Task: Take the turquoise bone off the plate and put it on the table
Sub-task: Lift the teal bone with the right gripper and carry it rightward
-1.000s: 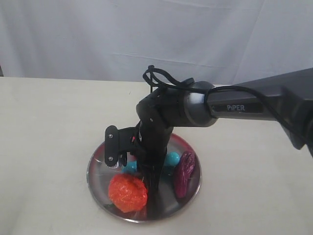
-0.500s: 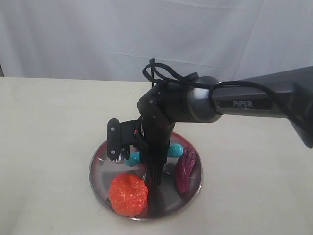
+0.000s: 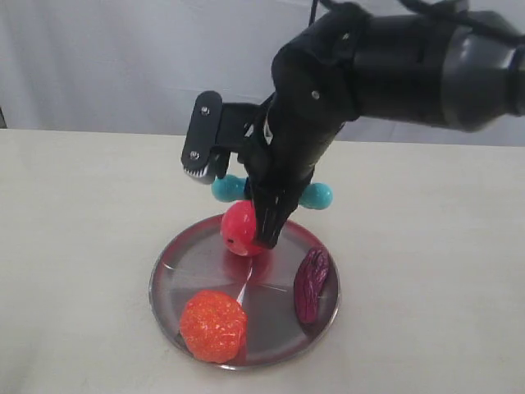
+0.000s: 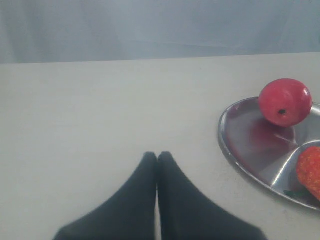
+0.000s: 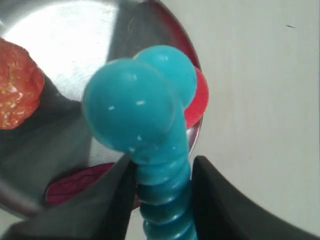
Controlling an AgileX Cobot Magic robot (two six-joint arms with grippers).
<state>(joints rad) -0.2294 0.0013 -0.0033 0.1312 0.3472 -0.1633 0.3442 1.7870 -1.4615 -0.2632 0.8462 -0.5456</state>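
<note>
The turquoise bone [image 3: 316,195] hangs in the air above the far side of the silver plate [image 3: 176,263]. My right gripper [image 3: 264,222] is shut on its ribbed shaft [image 5: 162,192], and a knobbed end [image 5: 142,102] sticks out on either side of the fingers. The beige table [image 3: 82,205] spreads all around the plate. In the left wrist view my left gripper [image 4: 157,156] is shut with nothing in it, high over bare table beside the plate's rim [image 4: 226,150]. The exterior view does not show the left gripper.
On the plate lie a smooth red round fruit [image 3: 240,230] at the far rim, a bumpy orange-red fruit [image 3: 213,324] at the front, and a dark purple wrinkled piece [image 3: 312,283] on the right. A white curtain hangs behind the table.
My right gripper has risen from the plate with the turquoise bone in it. The red round fruit, hidden before behind the arm, now shows.
</note>
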